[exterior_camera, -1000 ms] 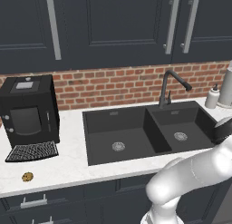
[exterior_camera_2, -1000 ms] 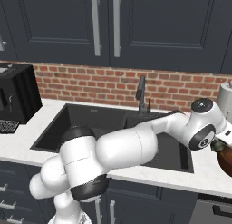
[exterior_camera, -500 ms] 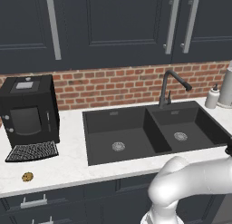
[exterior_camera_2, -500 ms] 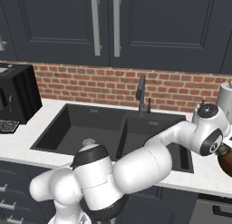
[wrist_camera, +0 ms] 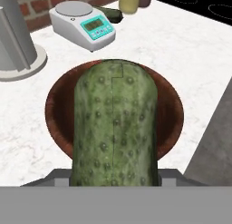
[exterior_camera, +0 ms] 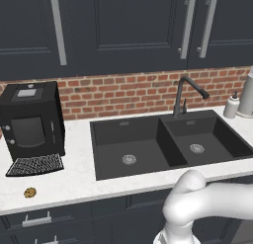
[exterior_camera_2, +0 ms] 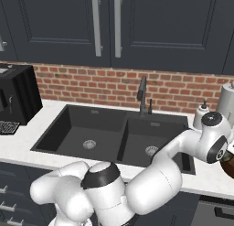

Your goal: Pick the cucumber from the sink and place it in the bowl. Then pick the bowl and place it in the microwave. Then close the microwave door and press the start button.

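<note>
- Hand view: cucumber (wrist_camera: pixel 115 128) fills the middle of the frame, long axis running away from the camera, directly over the bowl (wrist_camera: pixel 59 114).
- End effector clamped on the cucumber by judgement; the fingers show at both sides of the vegetable, pressed against it at the bottom of the frame.
- Bowl sits on the white marbled counter (wrist_camera: pixel 181 51), well right of the sink (exterior_camera_2: pixel 119 138), both of whose basins look bare in the base views.
- Near the bowl: a kitchen scale (wrist_camera: pixel 84 23) beyond it and a grey canister base (wrist_camera: pixel 18 46) to one side. A second dark green item (wrist_camera: pixel 111 13) lies behind the scale; too small to identify.
- Right base view: arm stretched far right, wrist above a sliver of bowl rim (exterior_camera_2: pixel 227 164) at the frame edge.
- Handling, judged: cucumber is stiff, light, with bumpy skin giving fair grip; being round, it may roll once released. Hold at mid-length is the sound choice.
- Bowl looks rigid and deep; best taken by its rim.
- Release from low height should land it inside.
</note>
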